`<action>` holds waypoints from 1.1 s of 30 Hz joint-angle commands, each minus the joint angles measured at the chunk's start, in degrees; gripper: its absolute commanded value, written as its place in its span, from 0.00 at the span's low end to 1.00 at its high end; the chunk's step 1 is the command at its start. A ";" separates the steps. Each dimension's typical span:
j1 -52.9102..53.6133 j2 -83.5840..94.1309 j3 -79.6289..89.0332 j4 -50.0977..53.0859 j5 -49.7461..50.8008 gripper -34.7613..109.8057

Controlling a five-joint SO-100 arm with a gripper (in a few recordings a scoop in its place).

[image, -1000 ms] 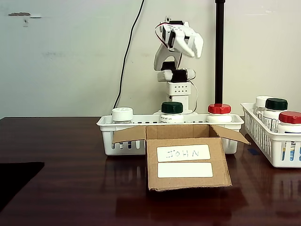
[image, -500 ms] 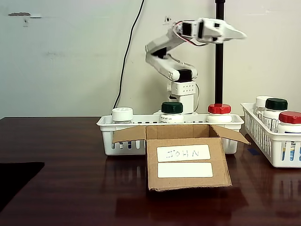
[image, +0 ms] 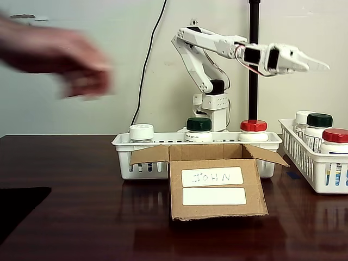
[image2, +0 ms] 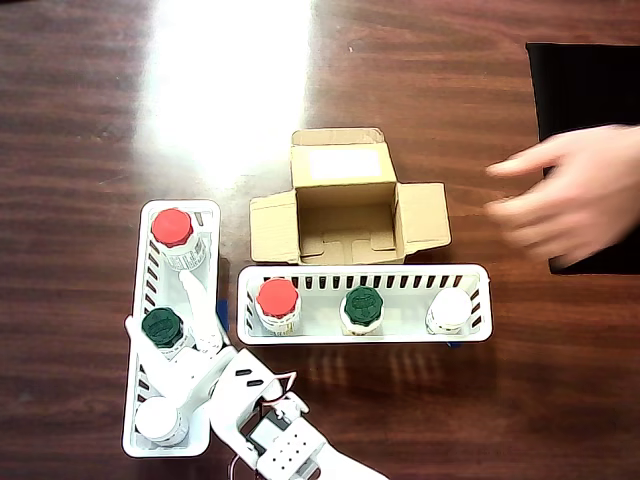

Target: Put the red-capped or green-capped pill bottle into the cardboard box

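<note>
The cardboard box [image: 217,185] [image2: 345,205] stands open on the dark table, flaps spread, its upper label reading "JOHN". Behind it a white basket [image: 124,147] [image2: 365,335] holds a white-capped bottle [image: 141,131], a green-capped bottle [image: 198,124] [image2: 362,305] and a red-capped bottle [image: 253,125] [image2: 277,297]. A side basket [image: 304,157] [image2: 140,300] holds a red-capped bottle [image: 335,135] [image2: 172,227], a green-capped one [image: 319,120] [image2: 160,325] and a white-capped one [image2: 160,420]. My gripper [image: 321,65] [image2: 157,300] hovers high above the side basket, open and holding nothing.
A person's blurred hand [image: 60,54] [image2: 570,195] reaches in over the table on the side away from my gripper. A black mat [image2: 585,80] lies under that hand. A black pole [image: 253,60] stands behind the arm's base.
The arm has unfolded from an upright pose and swung out over the side basket. A person's hand has come into view.
</note>
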 commanded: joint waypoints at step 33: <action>-3.69 -25.66 5.10 -34.01 -7.21 0.73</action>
